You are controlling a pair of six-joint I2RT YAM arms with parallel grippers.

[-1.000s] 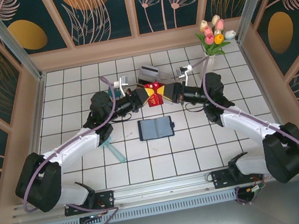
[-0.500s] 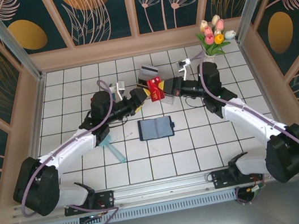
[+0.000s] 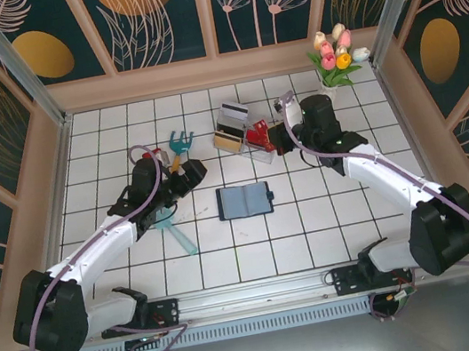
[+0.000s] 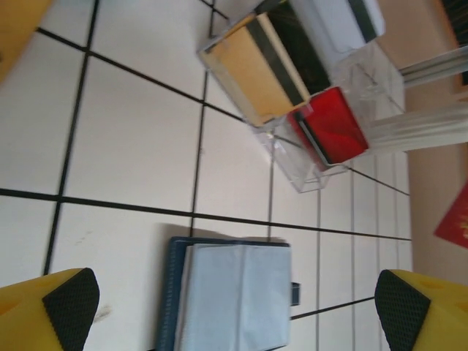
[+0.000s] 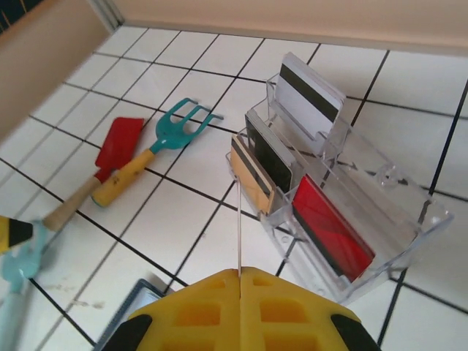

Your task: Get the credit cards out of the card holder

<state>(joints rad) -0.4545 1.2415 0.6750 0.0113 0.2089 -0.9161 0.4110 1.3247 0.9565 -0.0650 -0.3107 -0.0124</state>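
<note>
Tool of left arm (image 3: 195, 172), jaws wide apart, empty, left of card holder (image 3: 246, 200). Card holder lies open on bench (image 3: 121, 248). Behind it, clear box (image 5: 395, 190) holds tan credit card (image 5: 252, 175) and red credit card (image 5: 333, 230). Right tool (image 5: 240, 276), jaws together, behind-right of card holder.

A white tiled surface (image 3: 102, 135) with dark grout lines forms the base of the enclosure. Dark teal wall panels (image 3: 154, 18), printed with pale leaves, flowers and gold ovals, stand at 9, 12 and 3 o'clock, framed by tan wood strips (image 3: 205, 9). Metal posts (image 3: 8, 60) rise at the far corners. A bunch of tulips (image 3: 335, 52) sits at 1 o'clock. A metal rail (image 3: 254, 291) runs along 6 o'clock. The light is even and soft.
</note>
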